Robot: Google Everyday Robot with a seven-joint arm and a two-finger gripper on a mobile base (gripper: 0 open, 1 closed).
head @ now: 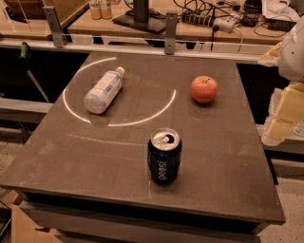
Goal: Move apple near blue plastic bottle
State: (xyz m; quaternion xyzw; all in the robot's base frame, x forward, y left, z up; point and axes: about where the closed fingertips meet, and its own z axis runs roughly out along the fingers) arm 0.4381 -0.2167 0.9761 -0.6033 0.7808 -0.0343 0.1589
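Observation:
The red-orange apple (204, 89) sits upright on the dark table (71, 156), at its far right. The blue plastic bottle (104, 89), translucent whitish with a pale label and white cap, lies on its side at the far left, cap pointing away. Apple and bottle are well apart, about a third of the table's width. My gripper (283, 113) shows as pale yellowish blocks at the right edge of the view, beyond the table's right side, to the right of the apple and a little nearer than it. It holds nothing that I can see.
A dark blue Pepsi can (164, 156) stands upright, opened, near the table's front middle. A bright ring of light lies on the table around the bottle. A rail and a bench with cables and small bottles (100, 8) run behind the table.

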